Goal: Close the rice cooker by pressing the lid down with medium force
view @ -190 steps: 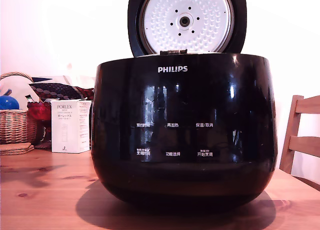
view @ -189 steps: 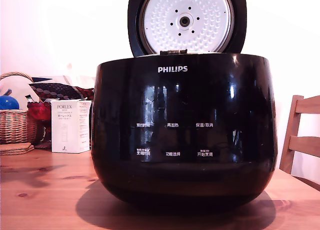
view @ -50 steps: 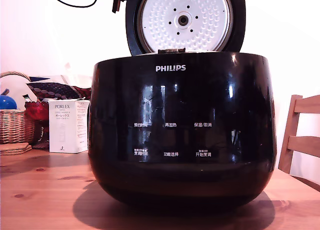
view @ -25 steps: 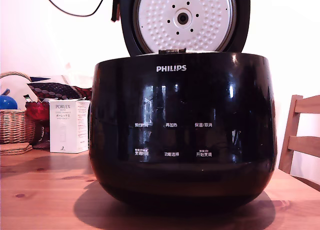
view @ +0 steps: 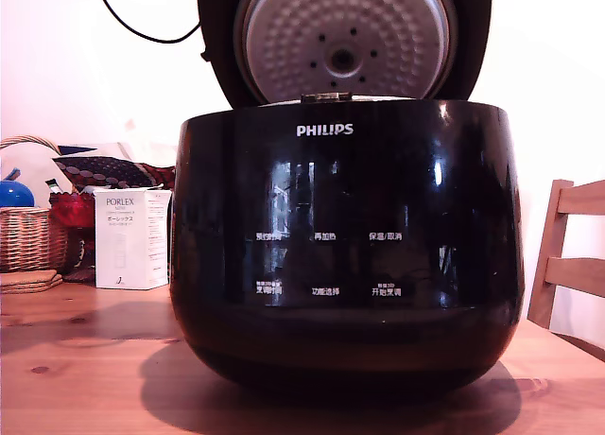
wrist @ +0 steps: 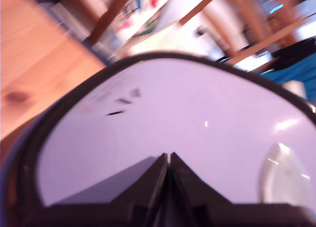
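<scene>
Dominating the exterior view, the rice cooker [view: 345, 251] sits on the wooden desk [view: 85, 359], its glossy black body facing the camera with the white PHILIPS logo and rows of white button labels. The lid [view: 345, 43] is raised on its hinge and tilted forward over the pot, its dimpled silver inner plate with the centre vent facing down and toward the camera, in shadow. In the wrist view the lid's [wrist: 187, 133] pale glossy outer surface fills the picture, and the gripper [wrist: 169, 160] has its two dark fingers pressed together with no gap and nothing between them, their tips on or just over that surface; contact cannot be judged from the blur. A black cable [view: 128, 24] loops against the wall on the exterior view's left. Lower on that side stand a white PORLEX box [view: 132, 238], a wicker basket [view: 28, 232] and a blue ball [view: 14, 193]. A wooden chair [view: 572, 260] shows at the exterior view's right.
</scene>
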`<state>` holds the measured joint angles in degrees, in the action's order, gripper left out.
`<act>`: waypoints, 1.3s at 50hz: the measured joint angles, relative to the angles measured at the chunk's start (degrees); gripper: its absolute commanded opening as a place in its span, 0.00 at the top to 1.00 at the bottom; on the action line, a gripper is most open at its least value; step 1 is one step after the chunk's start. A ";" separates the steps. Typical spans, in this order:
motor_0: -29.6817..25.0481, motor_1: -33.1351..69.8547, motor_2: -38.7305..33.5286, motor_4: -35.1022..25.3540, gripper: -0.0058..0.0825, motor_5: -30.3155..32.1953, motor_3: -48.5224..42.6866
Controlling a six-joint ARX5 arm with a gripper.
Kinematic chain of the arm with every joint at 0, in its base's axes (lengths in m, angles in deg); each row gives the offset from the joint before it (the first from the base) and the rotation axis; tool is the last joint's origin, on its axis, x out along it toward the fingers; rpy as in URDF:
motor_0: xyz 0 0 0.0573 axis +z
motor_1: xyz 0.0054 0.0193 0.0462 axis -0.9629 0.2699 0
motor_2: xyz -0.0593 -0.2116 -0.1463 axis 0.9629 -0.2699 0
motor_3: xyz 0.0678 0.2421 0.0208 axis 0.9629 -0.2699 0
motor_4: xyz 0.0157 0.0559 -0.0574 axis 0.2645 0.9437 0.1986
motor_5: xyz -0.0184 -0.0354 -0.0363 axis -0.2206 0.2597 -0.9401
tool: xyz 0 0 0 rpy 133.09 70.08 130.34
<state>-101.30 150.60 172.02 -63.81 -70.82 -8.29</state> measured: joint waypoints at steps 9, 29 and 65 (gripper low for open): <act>-1.40 0.00 0.22 4.20 0.96 -0.07 0.44; -6.99 0.00 0.33 12.90 0.96 -0.04 0.37; -7.91 -2.43 -4.17 22.27 0.96 1.14 2.93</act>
<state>-109.21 148.17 167.85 -41.53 -69.69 -5.36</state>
